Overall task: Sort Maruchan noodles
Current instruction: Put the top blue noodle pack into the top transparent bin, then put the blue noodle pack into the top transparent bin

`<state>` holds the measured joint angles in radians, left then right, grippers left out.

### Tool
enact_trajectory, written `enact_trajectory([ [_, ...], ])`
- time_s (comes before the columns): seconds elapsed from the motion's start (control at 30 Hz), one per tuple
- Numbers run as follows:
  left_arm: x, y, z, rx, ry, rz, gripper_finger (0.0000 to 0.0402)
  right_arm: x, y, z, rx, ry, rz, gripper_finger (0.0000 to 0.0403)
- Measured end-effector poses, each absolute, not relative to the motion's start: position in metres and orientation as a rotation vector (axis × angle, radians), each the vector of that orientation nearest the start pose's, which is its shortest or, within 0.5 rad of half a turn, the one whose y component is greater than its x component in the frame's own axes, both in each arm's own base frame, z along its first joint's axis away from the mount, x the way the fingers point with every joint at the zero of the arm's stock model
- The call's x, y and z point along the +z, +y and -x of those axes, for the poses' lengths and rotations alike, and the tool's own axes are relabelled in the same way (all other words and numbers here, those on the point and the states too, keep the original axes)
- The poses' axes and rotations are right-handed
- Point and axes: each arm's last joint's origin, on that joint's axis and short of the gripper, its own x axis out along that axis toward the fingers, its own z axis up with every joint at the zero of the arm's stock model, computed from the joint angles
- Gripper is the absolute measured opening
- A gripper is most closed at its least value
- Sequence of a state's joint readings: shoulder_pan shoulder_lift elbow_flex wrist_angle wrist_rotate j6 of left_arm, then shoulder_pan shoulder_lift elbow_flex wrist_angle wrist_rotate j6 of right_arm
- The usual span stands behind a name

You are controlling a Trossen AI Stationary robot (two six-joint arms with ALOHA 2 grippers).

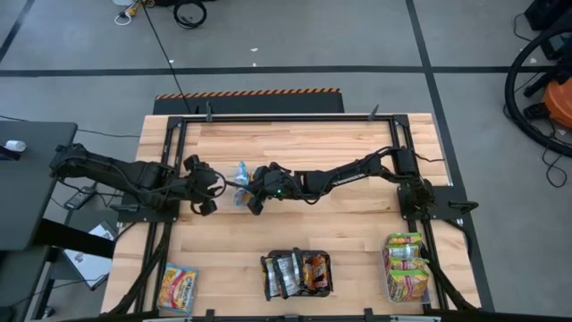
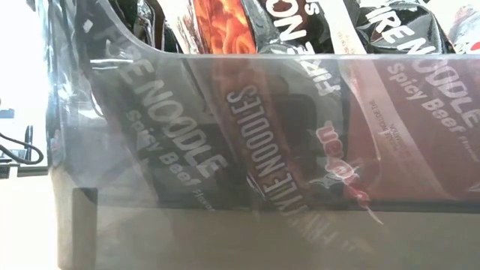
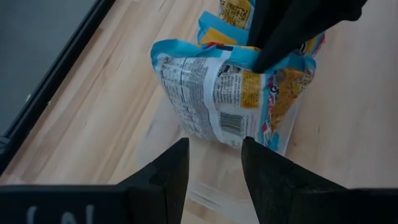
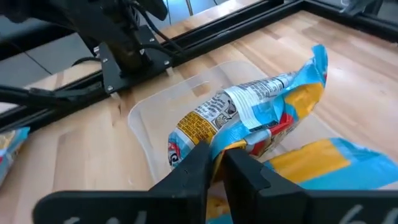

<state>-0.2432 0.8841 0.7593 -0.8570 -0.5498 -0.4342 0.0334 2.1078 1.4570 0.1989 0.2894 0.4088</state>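
Sorting looked mostly done: dark packets [image 1: 295, 273] filled the centre tub [image 1: 265, 279], yellow-green packets [image 1: 407, 266] sat front right, one packet [image 1: 178, 288] front left. Right gripper [image 4: 217, 160] pinched a blue packet [image 4: 261, 118] over a clear tub [image 4: 149, 121] mid-table; left gripper [image 3: 214, 163] waited beside it, fingers apart.

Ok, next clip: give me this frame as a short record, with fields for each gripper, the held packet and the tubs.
right gripper: shut on the blue noodle packet, at table centre
held packet: above a clear tub that already holds blue packets
left gripper: open, empty, facing the held packet from beside the tub
front centre tub: dark brown-black and orange-red packets
front right tub: yellow-green packets
front left: one loose packet flat on the table
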Motion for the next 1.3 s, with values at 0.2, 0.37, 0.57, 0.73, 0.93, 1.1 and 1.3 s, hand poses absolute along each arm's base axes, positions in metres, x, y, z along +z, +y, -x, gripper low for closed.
enact_trajectory([
  [0.2, 0.26, -0.024, -0.154, 0.455, 0.821, 0.057, 0.0153, 0.187, 0.007, -0.472, -0.334, 0.416, -0.227, 0.0086],
  [0.37, 0.26, -0.025, -0.154, 0.428, 0.828, 0.074, 0.0153, 0.186, 0.006, -0.471, -0.31, 0.433, -0.166, 0.0122],
  [0.57, 0.259, -0.038, -0.152, 0.31, 0.851, 0.069, 0.0153, 0.193, 0.009, -0.47, -0.318, 0.423, -0.128, 0.0144],
  [0.73, 0.259, -0.05, -0.148, 0.267, 0.841, 0.084, 0.0153, 0.192, 0.007, -0.469, -0.338, 0.432, -0.165, 0.0144],
  [0.93, 0.259, -0.059, -0.145, 0.249, 0.821, 0.082, 0.0153, 0.198, 0.007, -0.467, -0.328, 0.436, -0.118, 0.0146],
  [1.1, 0.263, -0.076, -0.144, 0.135, 0.788, 0.229, 0.015, 0.236, 0.012, -0.452, -0.314, 0.416, -0.095, 0.0145],
  [1.3, 0.266, -0.129, -0.148, -0.225, 0.766, 0.312, 0.0126, 0.271, 0.042, -0.424, -0.306, 0.473, -0.017, 0.0145],
])
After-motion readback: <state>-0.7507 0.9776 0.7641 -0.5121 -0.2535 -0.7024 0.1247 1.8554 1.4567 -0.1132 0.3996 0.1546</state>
